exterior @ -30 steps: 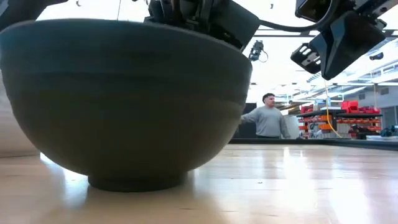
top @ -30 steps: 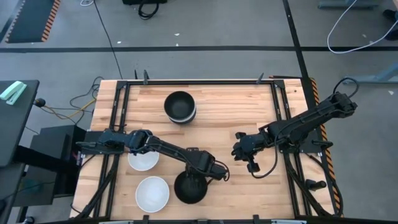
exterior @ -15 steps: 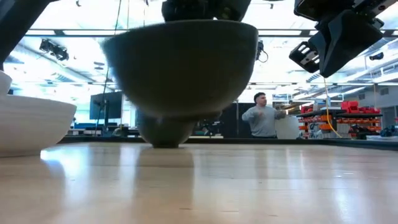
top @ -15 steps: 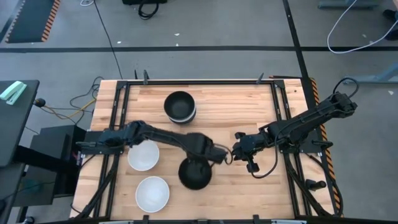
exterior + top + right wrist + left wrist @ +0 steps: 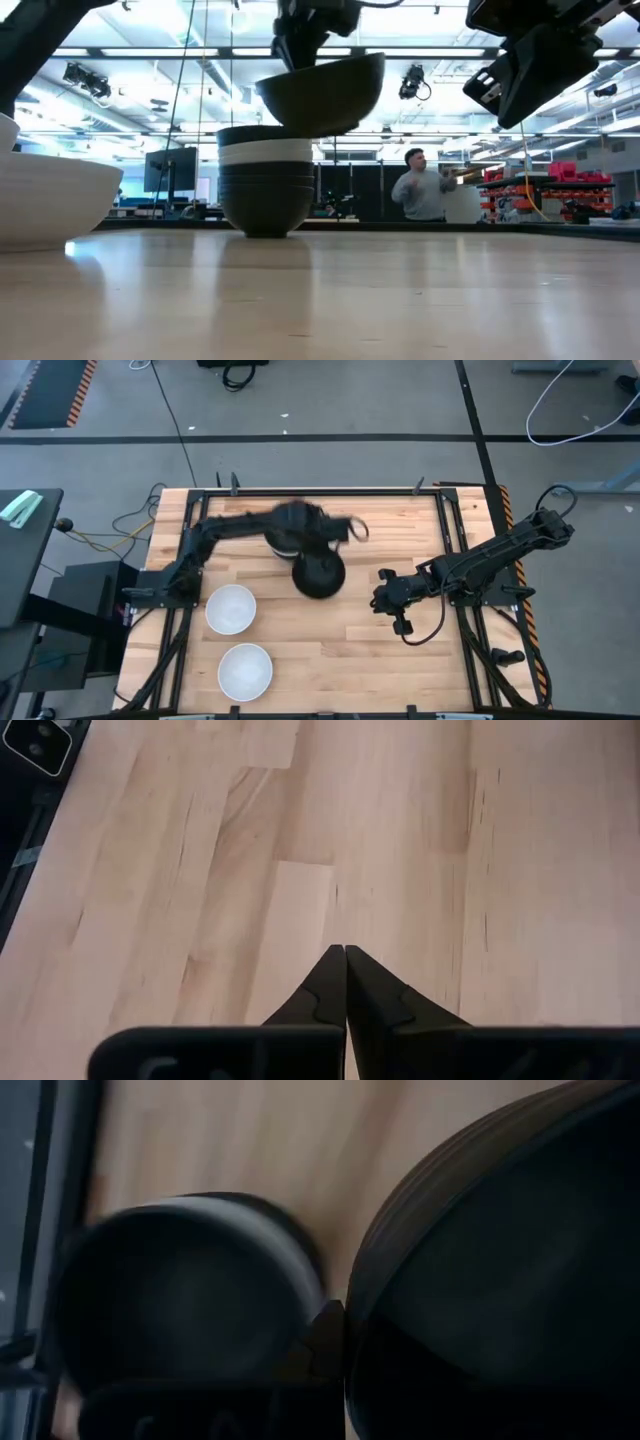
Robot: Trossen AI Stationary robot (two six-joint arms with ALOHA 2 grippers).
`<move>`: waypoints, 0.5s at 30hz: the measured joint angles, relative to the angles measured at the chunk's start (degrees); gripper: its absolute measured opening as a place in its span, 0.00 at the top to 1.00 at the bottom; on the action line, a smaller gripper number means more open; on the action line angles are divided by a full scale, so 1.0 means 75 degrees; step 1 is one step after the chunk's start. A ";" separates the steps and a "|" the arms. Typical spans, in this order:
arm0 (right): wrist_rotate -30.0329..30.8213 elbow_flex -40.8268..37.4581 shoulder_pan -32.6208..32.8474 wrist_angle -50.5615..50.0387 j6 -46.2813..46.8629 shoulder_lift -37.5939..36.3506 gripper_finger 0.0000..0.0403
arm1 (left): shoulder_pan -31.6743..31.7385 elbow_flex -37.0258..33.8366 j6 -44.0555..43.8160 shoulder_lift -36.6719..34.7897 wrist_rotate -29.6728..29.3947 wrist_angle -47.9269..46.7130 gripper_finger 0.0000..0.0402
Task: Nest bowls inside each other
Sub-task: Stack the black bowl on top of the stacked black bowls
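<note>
Black bowl (image 5: 322, 92) held in air by left gripper (image 5: 318, 538), fingers clamped on its rim; bowl is glossy, round, tilted, mouth facing up, just beside and above the stack of bowls (image 5: 265, 178) at the table's far middle. Stack shows dark and white bands in low view, upright, mouth up, foot on the wood; in high view it is mostly covered by the blurred left arm. Left wrist view shows the stack's (image 5: 185, 1295) dark hollow next to the held bowl's (image 5: 500, 1280) ribbed dark wall, edges close; touching or not, cannot tell. Left arm stretches from its base at the table's left edge across toward the far centre, blurred. 2 white bowls sit apart on the near left: 1 (image 5: 230, 608) by the left arm's base, 1 (image 5: 245, 670) nearer the front edge, both smooth, mouth up. Right gripper (image 5: 392, 603) hangs over bare wood on the right half, arm bent back to the right edge, its 2 dark fingers (image 5: 330, 982) pressed together, holding nothing. Table (image 5: 400, 540) is pale wooden planks in a black frame. Person (image 5: 420, 190) stands in the room behind.
</note>
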 joint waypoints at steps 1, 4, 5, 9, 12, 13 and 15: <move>0.0000 0.0000 0.0002 0.0000 0.0003 0.0000 0.99 | 0.0173 0.0000 0.0001 -0.0128 0.0005 -0.0005 0.97; 0.0000 0.0000 0.0002 -0.0012 -0.0006 0.0000 0.99 | 0.0668 0.0000 0.0071 -0.0523 0.0015 -0.0005 0.97; 0.0000 0.0000 0.0000 -0.0012 -0.0006 0.0000 0.99 | 0.0838 0.0000 0.0076 -0.0664 0.0017 -0.0005 0.97; 0.0103 0.0000 -0.0001 -0.0012 -0.0020 0.0000 0.99 | 0.1441 0.0003 0.0055 -0.1112 0.0022 -0.0007 0.97; 0.0114 0.0000 -0.0001 -0.0012 -0.0020 0.0000 0.99 | 0.1830 0.0003 0.0023 -0.1299 0.0022 -0.0008 0.97; 0.0111 0.0000 0.0002 -0.0012 -0.0020 0.0000 0.99 | 0.1954 0.0006 0.0020 -0.1329 0.0020 -0.0005 0.97; 0.0112 0.0000 -0.0001 -0.0012 -0.0007 0.0000 0.99 | 0.2211 0.0003 0.0017 -0.1359 0.0083 -0.0005 0.97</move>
